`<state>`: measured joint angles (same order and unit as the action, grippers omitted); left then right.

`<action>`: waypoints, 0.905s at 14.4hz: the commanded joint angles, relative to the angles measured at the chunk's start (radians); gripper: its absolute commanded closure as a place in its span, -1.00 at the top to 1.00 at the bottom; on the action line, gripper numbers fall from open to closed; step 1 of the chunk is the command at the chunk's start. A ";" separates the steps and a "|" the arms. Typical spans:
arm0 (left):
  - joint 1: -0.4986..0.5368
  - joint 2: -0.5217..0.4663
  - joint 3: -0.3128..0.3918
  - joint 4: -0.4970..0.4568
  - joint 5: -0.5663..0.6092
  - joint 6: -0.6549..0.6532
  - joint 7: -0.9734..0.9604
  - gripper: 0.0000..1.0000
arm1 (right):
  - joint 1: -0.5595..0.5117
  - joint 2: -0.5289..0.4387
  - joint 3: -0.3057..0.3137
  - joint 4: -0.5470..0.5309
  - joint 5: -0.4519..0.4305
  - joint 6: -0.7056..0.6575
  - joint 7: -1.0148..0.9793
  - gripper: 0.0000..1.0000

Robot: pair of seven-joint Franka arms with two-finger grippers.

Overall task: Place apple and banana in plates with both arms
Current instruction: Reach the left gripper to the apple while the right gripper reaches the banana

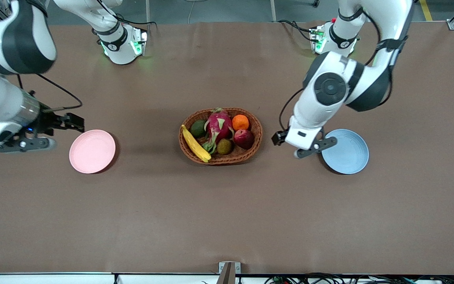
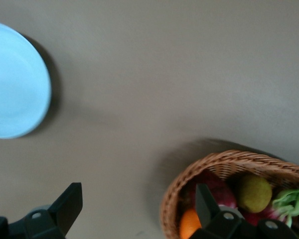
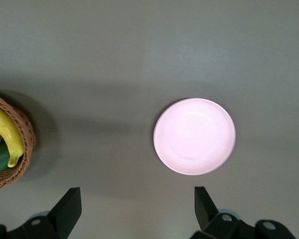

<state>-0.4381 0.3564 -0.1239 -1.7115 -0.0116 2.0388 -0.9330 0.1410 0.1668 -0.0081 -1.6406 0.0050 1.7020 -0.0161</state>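
Brown table [image 1: 227, 213] wide around wicker basket [image 1: 255, 139] holding apple [image 1: 244, 138], banana [image 1: 195, 144]; left gripper [image 2: 137, 209], right gripper [image 3: 137, 209] spread, gripping nothing, aloft.

A robotics lab. Two white jointed robot arms [image 1: 329, 94] are bolted to a wide brown-covered table [image 1: 227, 213], green lights glowing on their bases. Grey floor with a yellow line, aluminium frame posts and bundled black cables [image 1: 329, 279] edge the table.

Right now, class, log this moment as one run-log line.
left tool: open, over table by basket | right tool: open, near pink plate | apple, banana: in basket | plates: empty
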 commanded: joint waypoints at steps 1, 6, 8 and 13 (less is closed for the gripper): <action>-0.053 0.062 0.009 0.015 -0.002 0.053 -0.113 1.00 | 0.139 0.043 -0.007 0.022 0.015 0.057 -0.002 1.00; -0.137 0.140 0.009 0.015 -0.002 0.138 -0.307 1.00 | 0.248 0.157 -0.006 0.021 0.107 0.180 -0.010 1.00; -0.155 0.174 0.009 0.015 -0.007 0.187 -0.381 1.00 | 0.300 0.209 -0.006 0.021 0.119 0.206 -0.024 1.00; -0.192 0.252 0.004 0.016 -0.011 0.262 -0.527 1.00 | 0.379 0.296 -0.006 0.019 0.130 0.350 -0.025 0.63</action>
<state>-0.6162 0.5847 -0.1245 -1.7102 -0.0116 2.2878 -1.4205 0.4926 0.4380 -0.0035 -1.6350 0.1108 2.0175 -0.0248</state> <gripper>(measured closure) 0.000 0.040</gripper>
